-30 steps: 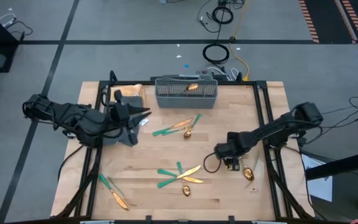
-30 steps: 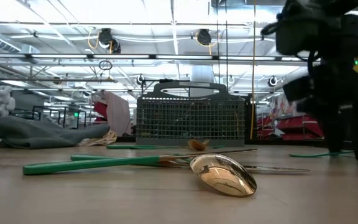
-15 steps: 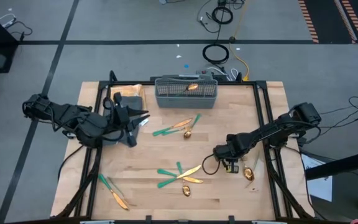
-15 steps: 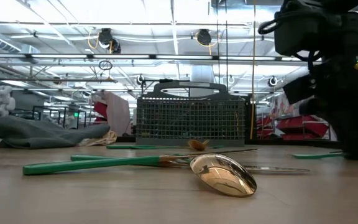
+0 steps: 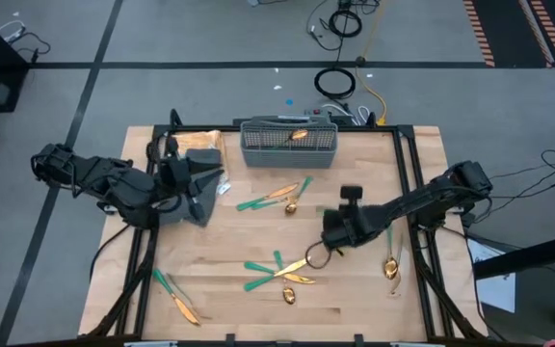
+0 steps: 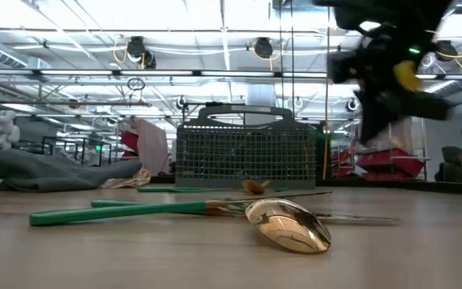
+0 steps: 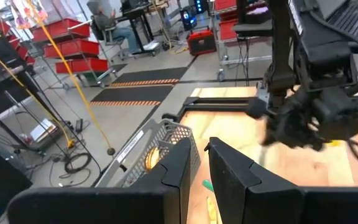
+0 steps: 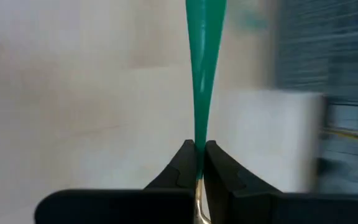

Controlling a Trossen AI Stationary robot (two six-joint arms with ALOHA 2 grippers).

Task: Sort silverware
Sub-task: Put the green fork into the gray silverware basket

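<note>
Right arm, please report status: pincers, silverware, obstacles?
Right pincer shut on green-handled utensil, lifted off table. Left pincer idle near cloth, holding nothing. Basket path clear; loose silverware below.

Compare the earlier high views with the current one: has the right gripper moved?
Yes. The right gripper, fingers shut on a green-handled utensil, has shifted left, toward the basket and away from the table's right rail.

Green-handled, gold-headed silverware (image 5: 276,269), grey mesh basket (image 5: 289,144) — pale wood table (image 5: 355,299), black pincer (image 8: 197,163)
</note>
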